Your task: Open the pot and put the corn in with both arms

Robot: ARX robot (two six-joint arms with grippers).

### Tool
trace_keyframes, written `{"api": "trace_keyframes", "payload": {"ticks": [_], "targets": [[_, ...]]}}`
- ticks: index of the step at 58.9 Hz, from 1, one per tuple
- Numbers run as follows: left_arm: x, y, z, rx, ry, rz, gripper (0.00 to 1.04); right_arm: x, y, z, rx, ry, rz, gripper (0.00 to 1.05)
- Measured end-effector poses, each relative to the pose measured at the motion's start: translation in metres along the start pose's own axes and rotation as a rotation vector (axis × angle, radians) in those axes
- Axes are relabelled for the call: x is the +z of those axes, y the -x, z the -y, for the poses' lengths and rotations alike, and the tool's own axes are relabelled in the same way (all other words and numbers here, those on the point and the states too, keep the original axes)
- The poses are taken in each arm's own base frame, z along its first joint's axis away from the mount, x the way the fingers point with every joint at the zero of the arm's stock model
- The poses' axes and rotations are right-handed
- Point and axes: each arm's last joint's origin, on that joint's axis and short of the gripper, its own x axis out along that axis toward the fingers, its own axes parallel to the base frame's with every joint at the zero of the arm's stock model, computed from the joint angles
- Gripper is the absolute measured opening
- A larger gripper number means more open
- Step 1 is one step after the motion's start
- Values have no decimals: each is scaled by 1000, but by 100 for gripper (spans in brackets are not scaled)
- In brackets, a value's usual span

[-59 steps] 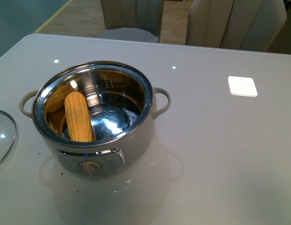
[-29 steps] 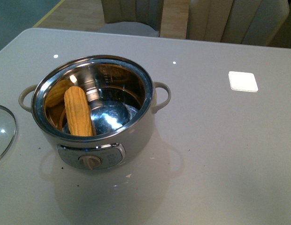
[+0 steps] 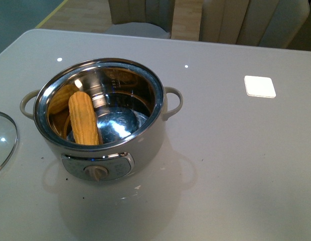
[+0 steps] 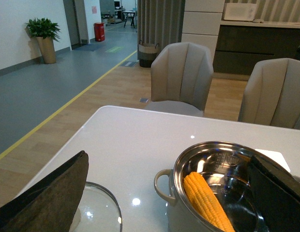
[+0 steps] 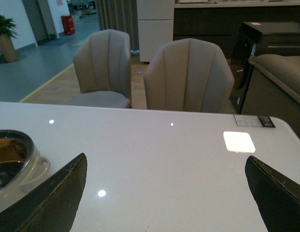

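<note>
A glossy pale grey table (image 3: 230, 165) with rounded corners carries everything. The cream-white electric pot (image 3: 145, 150) stands on it toward the left, its dial panel facing the camera. A glass lid (image 3: 2, 140) with a metal rim lies flat at the left edge, apart from the pot. A small white square pad (image 3: 259, 86) lies well to the right.

Nothing here reads clearly. The pot (image 3: 103, 118) has faint engraved markings on its steel inner wall (too small to make out), and the dark sticker (image 5: 254, 121) at the surface's far corner is illegible.
</note>
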Motion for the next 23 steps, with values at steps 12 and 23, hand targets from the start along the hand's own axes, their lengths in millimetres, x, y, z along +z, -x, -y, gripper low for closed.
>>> {"api": "trace_keyframes", "payload": {"ticks": [12,23], "targets": [[0,0,0,0,0,0,98,0,0,0,0,0,0,96],[0,0,0,0,0,0,98,0,0,0,0,0,0,96]]}}
